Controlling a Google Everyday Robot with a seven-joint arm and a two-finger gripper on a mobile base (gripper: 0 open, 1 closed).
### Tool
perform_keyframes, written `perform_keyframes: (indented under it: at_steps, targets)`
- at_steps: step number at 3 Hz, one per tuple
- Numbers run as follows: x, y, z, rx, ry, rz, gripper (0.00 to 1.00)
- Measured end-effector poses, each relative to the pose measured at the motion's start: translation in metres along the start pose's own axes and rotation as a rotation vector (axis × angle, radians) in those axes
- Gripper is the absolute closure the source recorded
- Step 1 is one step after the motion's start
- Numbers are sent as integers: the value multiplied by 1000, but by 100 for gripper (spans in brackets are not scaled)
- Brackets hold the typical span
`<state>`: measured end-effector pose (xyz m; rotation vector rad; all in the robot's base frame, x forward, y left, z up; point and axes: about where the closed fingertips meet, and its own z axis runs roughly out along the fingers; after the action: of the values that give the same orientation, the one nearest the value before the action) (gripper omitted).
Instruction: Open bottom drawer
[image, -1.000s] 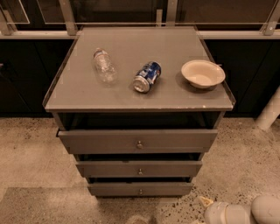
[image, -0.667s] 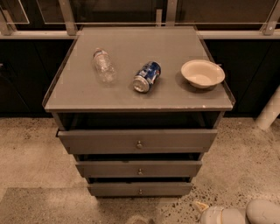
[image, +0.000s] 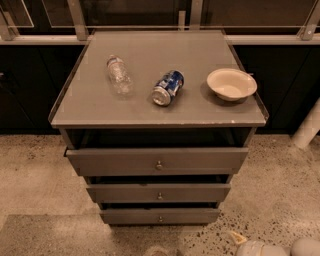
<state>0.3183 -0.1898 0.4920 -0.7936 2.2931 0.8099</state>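
The bottom drawer (image: 160, 216) is the lowest of three grey fronts on the cabinet, with a tiny round knob (image: 160, 218) at its centre and a dark gap above it. None of its inside shows. My arm's white segments (image: 252, 248) show at the lower right edge, on the floor side of the cabinet. My gripper (image: 159, 251) is only a pale tip at the bottom edge, just below and in front of the bottom drawer, touching nothing.
The middle drawer (image: 159, 192) and the top drawer (image: 158, 161) sit above, the top one slightly pulled out. On the cabinet top (image: 90, 107) lie a clear bottle (image: 119, 74), a blue can (image: 168, 87) and a white bowl (image: 231, 84). Speckled floor surrounds the cabinet; a white post (image: 307, 127) stands at right.
The white arm segments at the lower right have sunk slightly toward the bottom edge. The drawers and the things on top have not moved.
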Motion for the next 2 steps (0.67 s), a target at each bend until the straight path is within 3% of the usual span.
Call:
perform_keyframes:
  at_steps: [1, 2]
  targets:
    - [18, -25, 40, -65, -61, -6, 0]
    - [30, -73, 117, -145, -91, -18, 0]
